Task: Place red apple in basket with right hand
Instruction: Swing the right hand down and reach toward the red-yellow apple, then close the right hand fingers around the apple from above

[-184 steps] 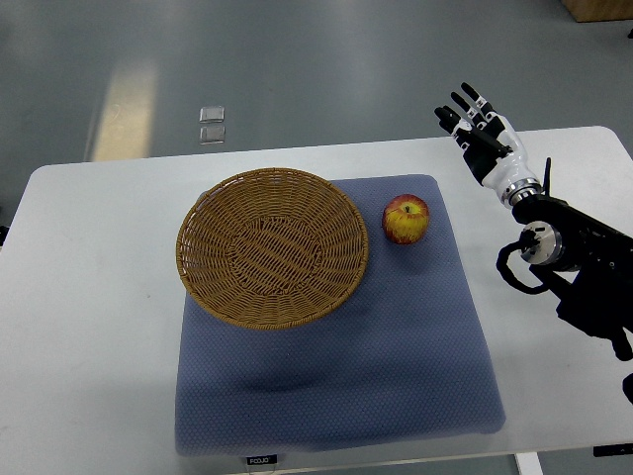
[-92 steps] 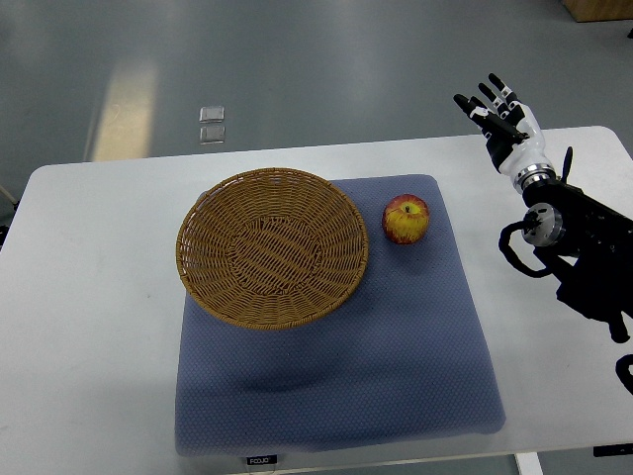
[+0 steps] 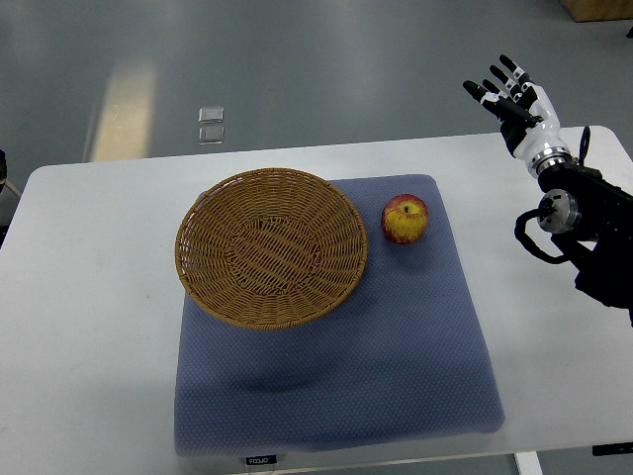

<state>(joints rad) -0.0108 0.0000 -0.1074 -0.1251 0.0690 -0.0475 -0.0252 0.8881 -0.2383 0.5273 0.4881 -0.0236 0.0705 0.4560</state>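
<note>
Currently, right hand: the right hand (image 3: pixel 516 104) is raised at the upper right of the top view, past the far right corner of the counter (image 3: pixel 89 297), its arm entering from the right edge.
Fingers: the fingers (image 3: pixel 492 80) are spread apart and point up and to the left; they hold nothing.
Red apple: the red apple (image 3: pixel 406 219) sits upright on the blue mat (image 3: pixel 346 376), near the mat's far right corner, just beside the right rim of the basket; whether it touches the rim cannot be told.
Basket: the woven wicker basket (image 3: pixel 272 247) rests on the far left part of the mat, its left rim reaching out over the bare white counter; its bowl holds nothing.
Hand and apple: well apart, with bare counter between them.
Blue mat: a textured square pad lying flat on the middle of the counter, its near edge close to the counter's near edge.
Floor: grey, with a small pale object (image 3: pixel 212 125) beyond the counter.
</note>
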